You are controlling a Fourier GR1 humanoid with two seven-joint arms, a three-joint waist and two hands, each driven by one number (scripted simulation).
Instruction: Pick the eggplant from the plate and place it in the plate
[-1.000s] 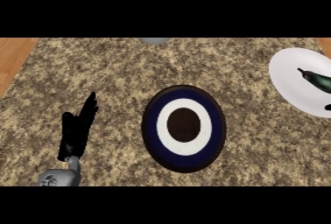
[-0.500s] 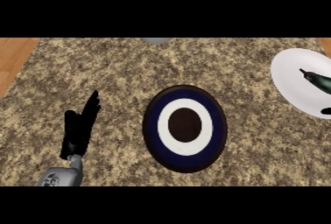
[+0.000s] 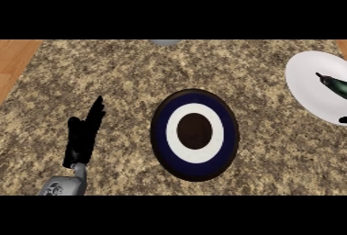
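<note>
Eggplant, dark and slender, lay on the white plate at the right edge of the view, its stem end pointing up and to the left and its far end cut off by the frame. The white plate was itself only partly in view and rested on the speckled brown surface.

Well to the left of it, near the middle of the surface, sat a second plate with a dark blue rim, a white ring and a dark centre; nothing lay on it. The two plates were apart, with bare surface between them.

Further left, the left robot hand showed above its grey forearm, which came in from the lower edge. Its fingers were straight and pressed together, pointing up, holding nothing and well apart from both plates. Of the right robot hand, only a black fingertip showed at the right edge, by the lower rim of the white plate.

A small grey round object peeked in at the top edge, and wooden floor showed at the upper left.
</note>
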